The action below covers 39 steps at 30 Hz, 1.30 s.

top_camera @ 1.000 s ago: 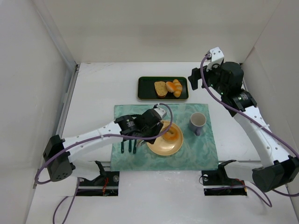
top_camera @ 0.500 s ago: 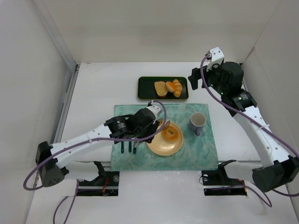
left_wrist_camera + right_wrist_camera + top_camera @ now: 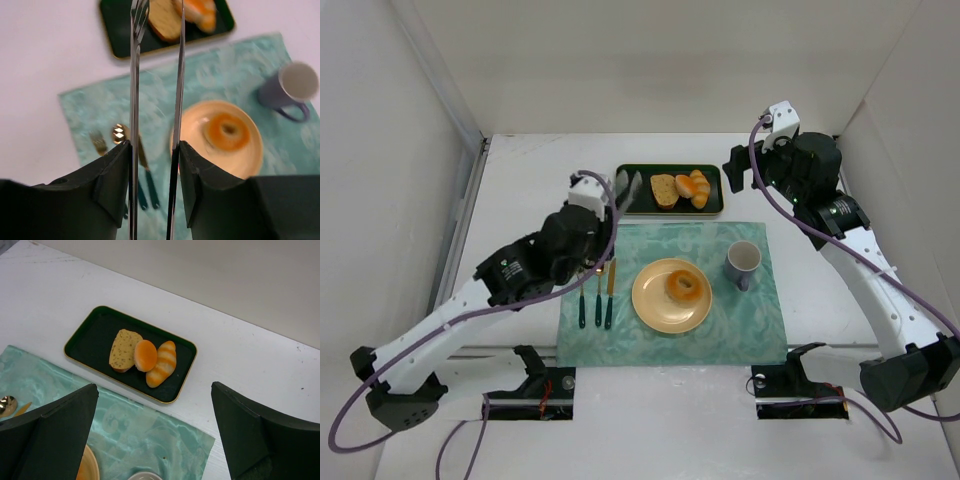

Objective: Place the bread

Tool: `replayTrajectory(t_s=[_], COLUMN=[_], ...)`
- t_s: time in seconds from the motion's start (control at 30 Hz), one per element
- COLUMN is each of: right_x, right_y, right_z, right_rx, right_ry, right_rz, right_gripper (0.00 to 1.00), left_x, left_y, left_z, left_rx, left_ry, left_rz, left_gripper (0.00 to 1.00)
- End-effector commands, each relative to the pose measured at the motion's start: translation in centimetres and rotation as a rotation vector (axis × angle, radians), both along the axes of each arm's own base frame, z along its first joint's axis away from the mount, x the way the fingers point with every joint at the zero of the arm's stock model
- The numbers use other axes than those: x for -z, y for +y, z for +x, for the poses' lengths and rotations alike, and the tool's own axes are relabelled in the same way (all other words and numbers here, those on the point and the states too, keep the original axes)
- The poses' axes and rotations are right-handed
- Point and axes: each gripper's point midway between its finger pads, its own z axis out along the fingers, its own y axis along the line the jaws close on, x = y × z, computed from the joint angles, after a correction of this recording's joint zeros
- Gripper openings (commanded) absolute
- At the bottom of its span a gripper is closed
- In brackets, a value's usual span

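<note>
The bread, a small golden-orange ring, lies on the yellow plate, right of its centre. It also shows in the left wrist view on the plate. My left gripper hangs raised over the left end of the green tray, well back and left of the plate. It holds metal tongs, whose long thin arms stand apart with nothing between them. My right gripper is high at the back right, open and empty, looking down at the tray.
The dark green tray at the back holds a toast slice and orange rolls. A purple mug stands right of the plate. A fork, spoon and knife lie left of it on the teal placemat.
My left gripper has risen from the plate's left side and swung back and left toward the tray. The bread stays on the plate. The right arm has not moved.
</note>
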Motion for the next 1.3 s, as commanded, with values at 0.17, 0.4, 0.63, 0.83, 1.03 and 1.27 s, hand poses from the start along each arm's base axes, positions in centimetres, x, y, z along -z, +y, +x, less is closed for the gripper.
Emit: replayTrajectory(t_s=[0.17, 0.4, 0.63, 0.83, 1.03, 1.27], right_x=[-2.1, -2.1, -2.5, -2.5, -2.5, -2.5], right_y=[0.1, 0.4, 0.3, 0.3, 0.3, 0.3], right_z=[-0.2, -0.3, -0.6, -0.6, -0.6, -0.6], right_rx=[-0.009, -0.028, -0.029, -0.029, -0.029, -0.029], right_ry=[-0.067, -0.066, -0.074, -0.074, -0.074, -0.074], right_rz=[0.035, 0.039, 0.041, 0.041, 0.041, 0.041], right_gripper=[1.00, 1.00, 1.00, 1.00, 1.00, 1.00], left_x=[-2.2, 2.3, 8.5, 13.1, 16.8, 19.3], left_y=[9.2, 16.2, 20.5, 21.9, 22.9, 23.1], left_z=[7.7, 14.1, 17.8, 19.4, 20.0, 20.1], left_rx=[-0.289, -0.400, -0.441, -0.444, -0.441, -0.434], left_ry=[-0.262, -0.254, -0.163, -0.066, 0.035, 0.117], left_rz=[0.114, 0.135, 0.173, 0.159, 0.175, 0.183], left_gripper=[0.37, 0.37, 0.36, 0.36, 0.37, 0.41])
